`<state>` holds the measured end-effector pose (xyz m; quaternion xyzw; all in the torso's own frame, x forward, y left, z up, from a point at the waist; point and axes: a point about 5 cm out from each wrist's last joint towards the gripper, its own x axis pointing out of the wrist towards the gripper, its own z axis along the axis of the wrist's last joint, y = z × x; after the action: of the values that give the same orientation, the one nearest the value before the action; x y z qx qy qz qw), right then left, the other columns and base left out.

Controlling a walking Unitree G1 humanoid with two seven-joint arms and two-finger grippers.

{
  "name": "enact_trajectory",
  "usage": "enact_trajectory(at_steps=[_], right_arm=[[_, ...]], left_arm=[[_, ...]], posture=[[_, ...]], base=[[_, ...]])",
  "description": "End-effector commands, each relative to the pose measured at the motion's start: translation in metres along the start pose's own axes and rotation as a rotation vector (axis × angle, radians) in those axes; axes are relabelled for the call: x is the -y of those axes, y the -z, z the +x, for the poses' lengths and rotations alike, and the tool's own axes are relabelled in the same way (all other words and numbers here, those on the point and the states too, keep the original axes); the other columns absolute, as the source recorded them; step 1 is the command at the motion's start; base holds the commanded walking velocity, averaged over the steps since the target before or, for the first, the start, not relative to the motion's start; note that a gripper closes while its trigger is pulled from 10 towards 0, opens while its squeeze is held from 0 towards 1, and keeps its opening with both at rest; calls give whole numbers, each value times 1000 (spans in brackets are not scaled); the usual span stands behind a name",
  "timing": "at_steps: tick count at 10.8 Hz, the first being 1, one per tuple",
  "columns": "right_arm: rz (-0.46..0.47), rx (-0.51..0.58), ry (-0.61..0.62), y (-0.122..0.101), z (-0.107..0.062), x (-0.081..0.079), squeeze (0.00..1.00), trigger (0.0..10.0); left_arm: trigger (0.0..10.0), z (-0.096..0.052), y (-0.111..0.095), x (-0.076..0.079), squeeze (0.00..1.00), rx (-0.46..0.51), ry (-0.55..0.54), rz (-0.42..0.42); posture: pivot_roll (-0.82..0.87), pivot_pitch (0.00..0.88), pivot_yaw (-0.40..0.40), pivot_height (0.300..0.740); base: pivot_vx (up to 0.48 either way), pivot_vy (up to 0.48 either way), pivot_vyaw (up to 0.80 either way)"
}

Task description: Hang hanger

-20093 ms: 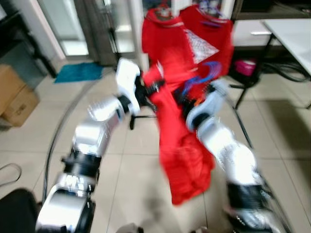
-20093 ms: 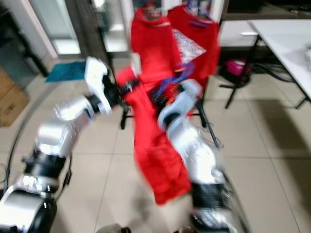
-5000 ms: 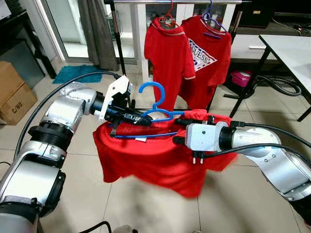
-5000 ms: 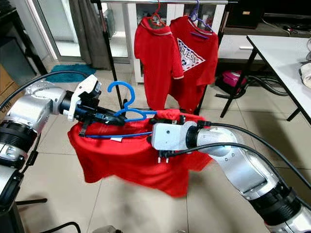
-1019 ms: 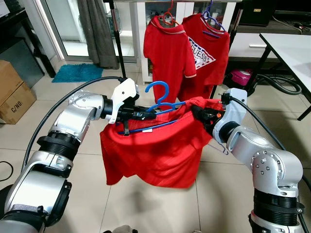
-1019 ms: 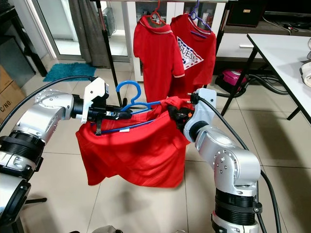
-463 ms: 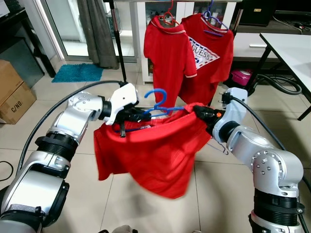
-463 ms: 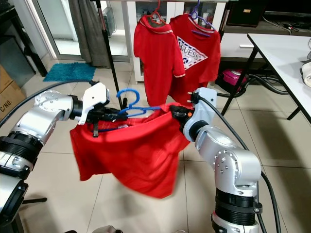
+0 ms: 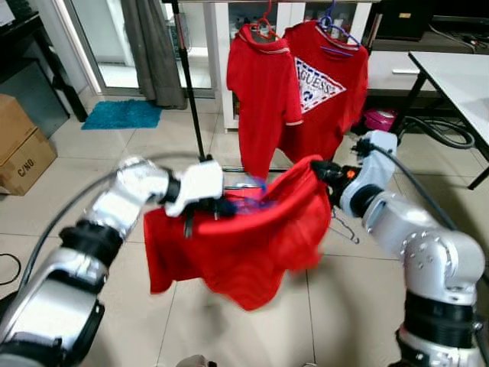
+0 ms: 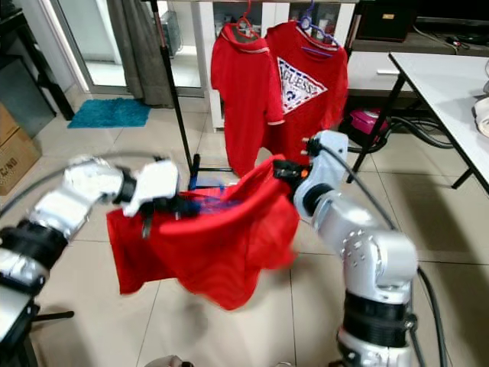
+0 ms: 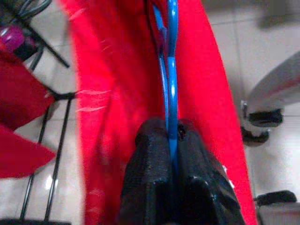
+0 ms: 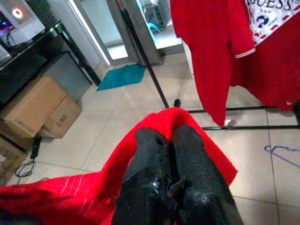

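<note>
A blue hanger (image 11: 169, 70) sits inside a red shirt (image 9: 244, 245) that is held up between my two arms over the tiled floor. My left gripper (image 11: 169, 133) is shut on the hanger's wire; in the eye views it is blurred, at the shirt's left shoulder (image 9: 221, 205). My right gripper (image 12: 168, 136) is shut on a fold of the shirt, at its raised right corner (image 9: 325, 170). Behind them stands a clothes rack (image 9: 187, 76) with two red shirts (image 9: 263, 84) on hangers, one bearing a printed triangle (image 9: 321, 84).
Cardboard boxes (image 9: 19, 149) stand at the left and a blue mat (image 9: 122, 115) lies by the grey curtain (image 9: 157, 50). A white table (image 9: 458, 73) is at the right, with cables and a pink box (image 9: 378, 118) beneath. A loose hanger (image 12: 283, 152) lies on the floor.
My left arm has dropped lower with the hanger and is blurred. The shirt has swung and bunched, and its right corner now sits higher in the right gripper.
</note>
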<state>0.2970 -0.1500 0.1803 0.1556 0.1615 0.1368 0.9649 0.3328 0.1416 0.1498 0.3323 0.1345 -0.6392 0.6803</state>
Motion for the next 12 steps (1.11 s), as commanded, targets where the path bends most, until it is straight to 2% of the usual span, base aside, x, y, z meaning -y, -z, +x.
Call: enact_trajectory(at_steps=[1,2,3,4,5,7,8,9,11,12], right_arm=[[-1,27,12,-8,-2,3,0,0],[-45,-24,33,-3,0,8,0,7412],[-75,-62,48,3,1,12,0,10000],[-87,-80,38,7,2,13,867,10000],[-131,-113,-14,11,1,13,1000,10000],[-240,-165,-135,9,-6,11,1000,10000],[-300,-143,-181,-7,-10,18,1000,10000],[-386,-70,-259,-27,-17,23,1000,10000],[-557,-10,-535,-36,-40,10,1000,10000],[-613,-51,-643,-30,-51,3,353,10000]], left_arm=[[0,-3,-2,1,0,-20,25,32],[0,-3,-7,1,0,21,29,54],[0,-6,-11,3,0,52,43,63],[0,-7,-13,4,0,80,61,60],[0,-9,-16,8,0,114,94,50],[0,-11,-15,11,0,124,121,32],[0,-13,-13,12,0,127,145,11],[0,-16,-13,14,0,141,163,-19],[0,-21,-14,13,0,179,177,-69],[0,-22,-15,13,0,181,183,-77]], posture=[[-145,0,41,740],[-145,0,39,740],[-143,0,39,740],[-143,0,38,740],[-144,0,40,740],[-146,0,39,740],[-147,0,42,740],[-149,0,44,740],[-150,0,47,740],[-151,0,50,740]], base=[[0,0,0],[0,0,0],[0,0,0],[0,0,0],[0,0,0],[0,0,0],[0,0,0],[0,0,0],[0,0,0],[0,0,0]])
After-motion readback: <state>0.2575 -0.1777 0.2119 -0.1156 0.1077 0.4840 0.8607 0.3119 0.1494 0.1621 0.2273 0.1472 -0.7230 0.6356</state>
